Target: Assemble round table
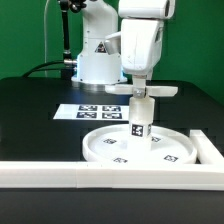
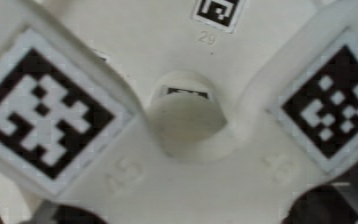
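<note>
Exterior view: the grey-and-white two-finger gripper was at the top of the short thick white plastic cylinder leg, still closing on the flat white cross-shaped base piece, which rested on the leg. The leg stood upright near the middle of the wide rimmed white round disc, and the disc lay on the black table just behind the long white border wall. The marker board lay flat behind the disc.

Only container-like thing: the rimmed disc, which held the leg and nothing else I could see.

Wrist view: the base piece filled the frame, with two big tagged arms and the leg showing below between them. The fingers were not clearly visible. I couldn't tell whether the base was already screwed onto the leg.

Step in hand, as I judge it: fitting the base onto the leg. To do it well, keep the base level, centre the socket over the leg top, turn the base to screw it on, and don't tip the leg.
</note>
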`<state>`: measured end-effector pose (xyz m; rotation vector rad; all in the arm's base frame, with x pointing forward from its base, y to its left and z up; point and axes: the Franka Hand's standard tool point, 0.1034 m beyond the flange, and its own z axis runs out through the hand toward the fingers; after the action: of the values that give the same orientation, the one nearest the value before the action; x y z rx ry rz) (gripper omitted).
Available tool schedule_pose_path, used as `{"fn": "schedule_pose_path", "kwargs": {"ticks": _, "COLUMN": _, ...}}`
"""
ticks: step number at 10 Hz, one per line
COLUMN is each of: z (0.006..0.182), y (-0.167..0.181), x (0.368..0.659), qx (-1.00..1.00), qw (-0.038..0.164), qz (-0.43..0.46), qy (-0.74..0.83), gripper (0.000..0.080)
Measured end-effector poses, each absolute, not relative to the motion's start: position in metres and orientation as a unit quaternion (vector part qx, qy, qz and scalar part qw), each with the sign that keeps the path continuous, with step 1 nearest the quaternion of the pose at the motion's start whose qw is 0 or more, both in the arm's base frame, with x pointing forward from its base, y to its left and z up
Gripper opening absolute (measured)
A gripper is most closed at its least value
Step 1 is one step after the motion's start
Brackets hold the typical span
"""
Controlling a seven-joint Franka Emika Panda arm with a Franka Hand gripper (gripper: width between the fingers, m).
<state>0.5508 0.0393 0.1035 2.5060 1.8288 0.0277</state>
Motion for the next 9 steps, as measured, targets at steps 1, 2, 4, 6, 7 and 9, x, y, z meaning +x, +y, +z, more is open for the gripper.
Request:
{"fn": "schedule_pose_path", "kwargs": {"ticks": 1, "z": 0.104, "y": 0.039, "x": 0.551, "qx": 0.808, "qw": 0.02, "qz": 0.009, "qy": 0.589, "gripper": 0.0448}}
{"fn": "schedule_pose_path", "kwargs": {"ticks": 2, "z": 0.104, "y": 0.039, "x": 0.551, "qx": 0.808, "qw": 0.02, "qz": 0.009, "qy": 0.589, "gripper": 0.0449}}
{"fn": "schedule_pose_path", "kwargs": {"ticks": 4, "z": 0.104, "y": 0.038, "x": 0.55, "qx": 0.837, "qw": 0.015, "qz": 0.004, "qy": 0.547, "gripper": 0.0449}}
{"fn": "schedule_pose_path", "kwargs": {"ticks": 6, "z": 0.104, "y": 0.034, "x": 0.548, "qx": 0.861, "qw": 0.003, "qz": -0.016, "qy": 0.509, "gripper": 0.0449}}
{"fn": "schedule_pose_path", "kwargs": {"ticks": 7, "z": 0.104, "y": 0.031, "x": 0.549, "qx": 0.885, "qw": -0.003, "qz": -0.018, "qy": 0.465, "gripper": 0.0449}}
{"fn": "schedule_pose_path", "kwargs": {"ticks": 9, "z": 0.104, "y": 0.029, "x": 0.549, "qx": 0.916, "qw": -0.006, "qz": -0.016, "qy": 0.402, "gripper": 0.0452}}
